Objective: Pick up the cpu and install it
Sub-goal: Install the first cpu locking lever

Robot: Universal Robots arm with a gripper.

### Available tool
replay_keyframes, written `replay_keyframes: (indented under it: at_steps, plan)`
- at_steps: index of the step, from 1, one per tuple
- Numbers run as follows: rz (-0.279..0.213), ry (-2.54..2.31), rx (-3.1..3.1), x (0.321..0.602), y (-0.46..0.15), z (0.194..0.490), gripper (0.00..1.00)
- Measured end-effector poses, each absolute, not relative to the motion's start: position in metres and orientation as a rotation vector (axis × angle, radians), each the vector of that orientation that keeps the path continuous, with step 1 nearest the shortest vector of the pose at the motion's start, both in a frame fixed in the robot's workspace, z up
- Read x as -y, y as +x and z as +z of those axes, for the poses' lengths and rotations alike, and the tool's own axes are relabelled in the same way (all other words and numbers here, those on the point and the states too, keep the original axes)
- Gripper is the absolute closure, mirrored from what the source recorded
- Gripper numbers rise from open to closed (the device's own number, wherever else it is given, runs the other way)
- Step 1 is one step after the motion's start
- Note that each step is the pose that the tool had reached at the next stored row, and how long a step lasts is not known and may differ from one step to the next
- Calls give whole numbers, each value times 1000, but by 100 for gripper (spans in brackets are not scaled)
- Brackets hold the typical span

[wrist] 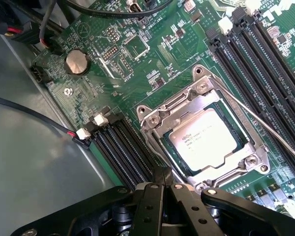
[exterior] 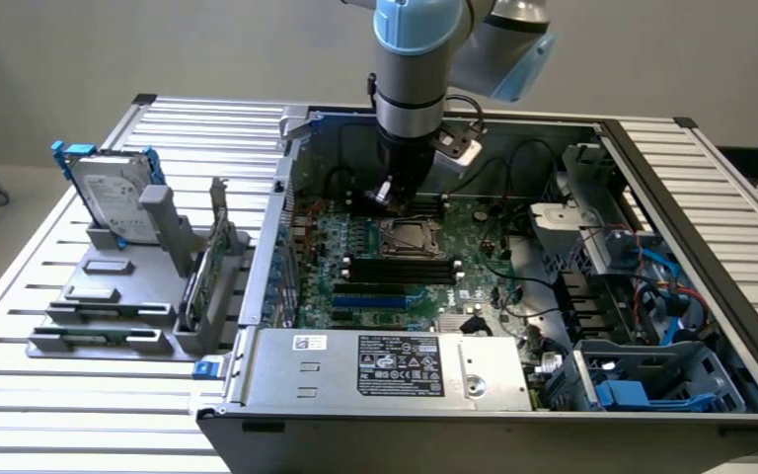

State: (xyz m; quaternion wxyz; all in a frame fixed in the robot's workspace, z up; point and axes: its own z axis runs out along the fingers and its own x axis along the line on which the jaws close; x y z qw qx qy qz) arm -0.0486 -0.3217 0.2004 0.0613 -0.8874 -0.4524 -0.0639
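The cpu [wrist: 202, 136], a small square chip with a silvery top, lies flat inside the metal-framed socket [wrist: 150, 119] of the green board. In the exterior view the cpu [exterior: 407, 237] shows in the middle of the open computer case. My gripper [wrist: 163, 173] is shut with nothing between its black fingers, and its tips hover just off one edge of the socket frame, apart from the chip. Seen from outside, the gripper [exterior: 382, 194] hangs from the arm straight down into the case, slightly behind the socket.
A thin socket lever [wrist: 265, 125] juts out beside black memory slots [wrist: 265, 54]. A coin battery [wrist: 77, 62] and cables lie near the case wall. A hard drive [exterior: 110, 193] with blue brackets stands on a grey rack at the exterior view's left. The power supply [exterior: 393, 365] sits at the case front.
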Motion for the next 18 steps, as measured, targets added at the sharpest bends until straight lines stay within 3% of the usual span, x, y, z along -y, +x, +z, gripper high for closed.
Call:
replay_keyframes:
  at_steps: [18]
  plan:
    - [-174,-2680,1365,323,-45,200,89]
